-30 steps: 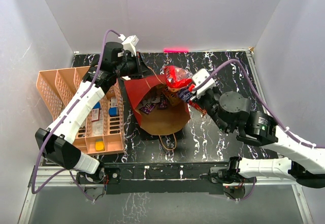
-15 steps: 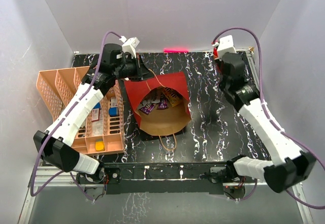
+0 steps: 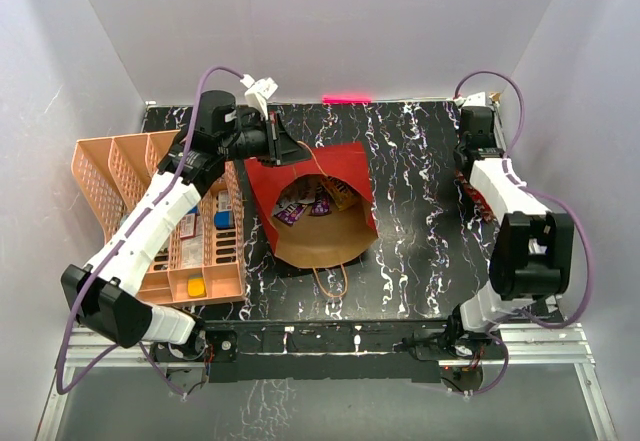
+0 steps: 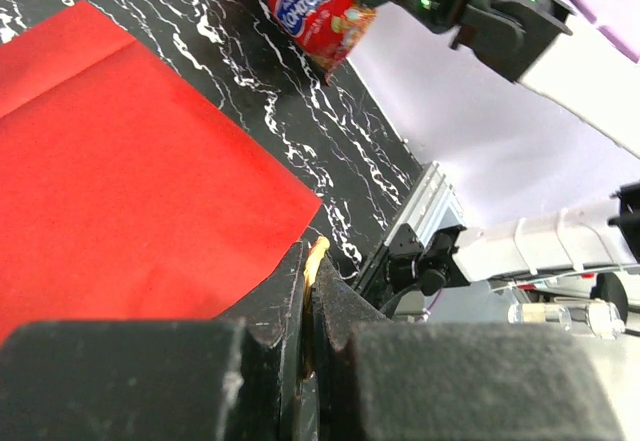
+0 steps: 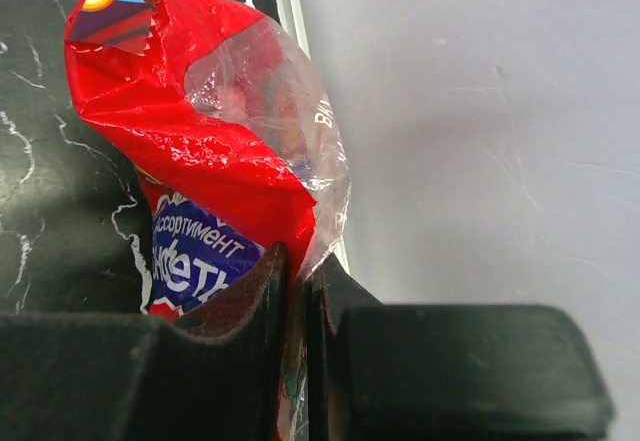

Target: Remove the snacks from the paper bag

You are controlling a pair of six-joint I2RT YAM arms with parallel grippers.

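The right gripper [image 5: 298,273] has its fingers clamped on one end of a large shiny red plastic snack bag [image 5: 200,131], at the right edge of the black marbled table [image 3: 420,251], beside the white wall. The left gripper [image 4: 308,286] is pinched tight on a thin brown cord handle [image 4: 316,256] of the large red paper gift bag [image 3: 345,161], with small purple and brown snack packets [image 3: 312,201] inside. I judge that one snack is being carried out; next it must be released, then the bag mouth reached again.
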